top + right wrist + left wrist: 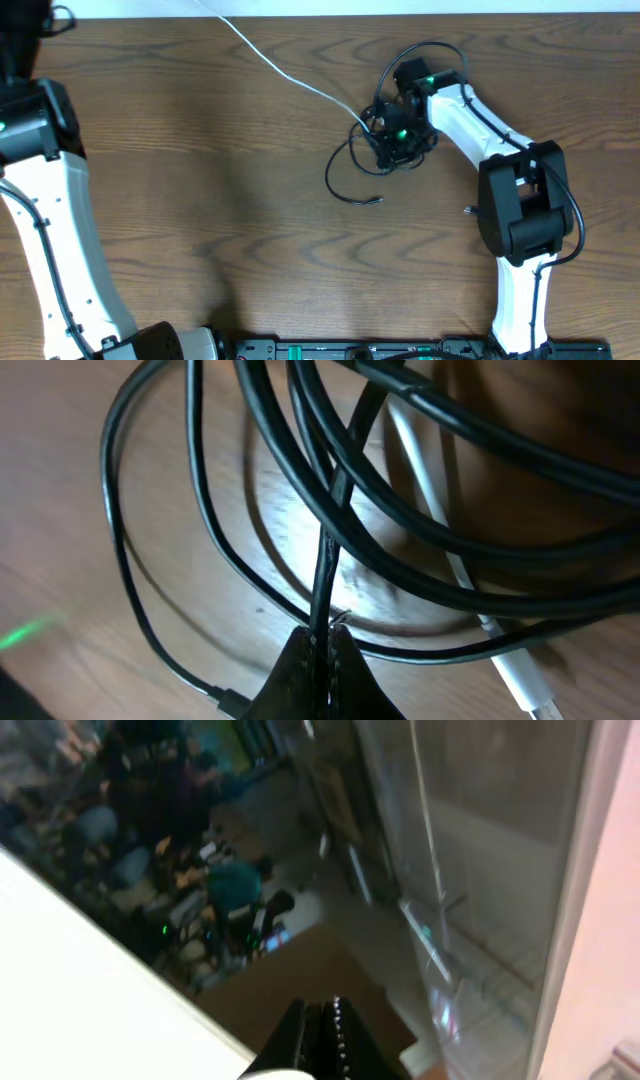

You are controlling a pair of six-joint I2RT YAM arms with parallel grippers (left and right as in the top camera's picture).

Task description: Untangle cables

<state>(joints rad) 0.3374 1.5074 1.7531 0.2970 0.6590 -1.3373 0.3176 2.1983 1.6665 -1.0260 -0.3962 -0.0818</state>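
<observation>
Right gripper (326, 645) first: we see its two fingers clamped on one thin black cable (327, 575). That strand belongs to a loose tangle of black cords (352, 172) lying on the brown wooden table (200, 200), right of its centre. A thin white cable (280, 65) runs from the tangle to the table's far edge. Our left gripper (320, 1020) is pressed closed on the white cable, aimed off the table.
</observation>
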